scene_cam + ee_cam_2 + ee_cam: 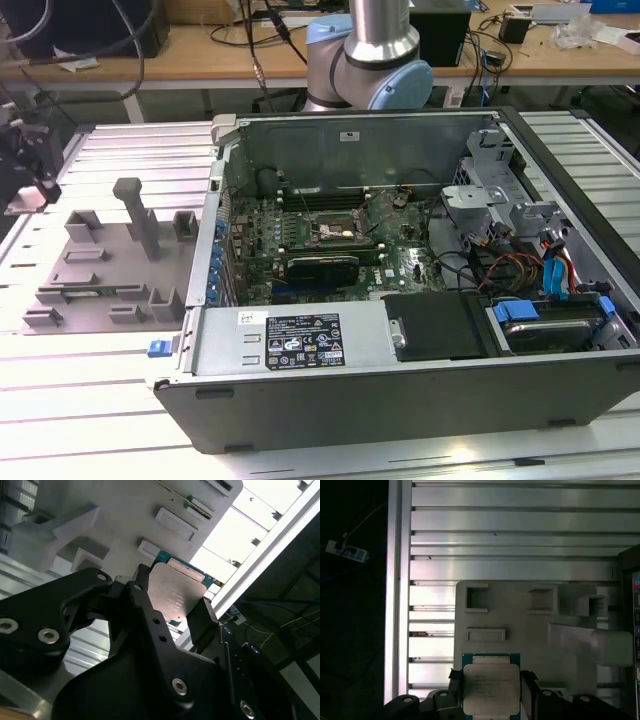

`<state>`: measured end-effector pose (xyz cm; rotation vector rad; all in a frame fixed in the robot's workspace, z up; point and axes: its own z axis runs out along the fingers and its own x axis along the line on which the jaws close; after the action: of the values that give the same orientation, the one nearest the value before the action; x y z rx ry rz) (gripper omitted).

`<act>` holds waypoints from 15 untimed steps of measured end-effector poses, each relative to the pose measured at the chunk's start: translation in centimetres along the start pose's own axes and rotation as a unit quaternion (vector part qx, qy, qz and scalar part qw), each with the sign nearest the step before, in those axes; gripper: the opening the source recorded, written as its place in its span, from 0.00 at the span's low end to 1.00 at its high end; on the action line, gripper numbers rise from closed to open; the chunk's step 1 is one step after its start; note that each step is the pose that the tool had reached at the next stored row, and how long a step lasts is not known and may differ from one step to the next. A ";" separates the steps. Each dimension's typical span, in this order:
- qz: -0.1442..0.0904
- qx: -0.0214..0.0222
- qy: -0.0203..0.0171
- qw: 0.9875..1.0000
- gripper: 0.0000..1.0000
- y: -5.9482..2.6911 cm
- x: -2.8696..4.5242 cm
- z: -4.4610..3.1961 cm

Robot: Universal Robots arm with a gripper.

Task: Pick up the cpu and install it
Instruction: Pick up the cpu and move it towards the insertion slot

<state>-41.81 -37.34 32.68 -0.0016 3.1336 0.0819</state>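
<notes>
One cpu (491,689), a flat silver square rimmed green, is clamped between two black jaws. It hangs above the one grey fixture (95,262), at nine o'clock of the computer case (230,350).

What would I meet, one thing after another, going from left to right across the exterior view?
Grey plastic fixture plate with upright blocks → green motherboard inside the open grey metal computer case → blue plastic drive handle.
</notes>
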 end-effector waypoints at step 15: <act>0.000 0.000 0.000 1.000 0.55 0.25 -0.03 -4.75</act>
<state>-41.81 -37.34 37.44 -0.0017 3.1333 0.0822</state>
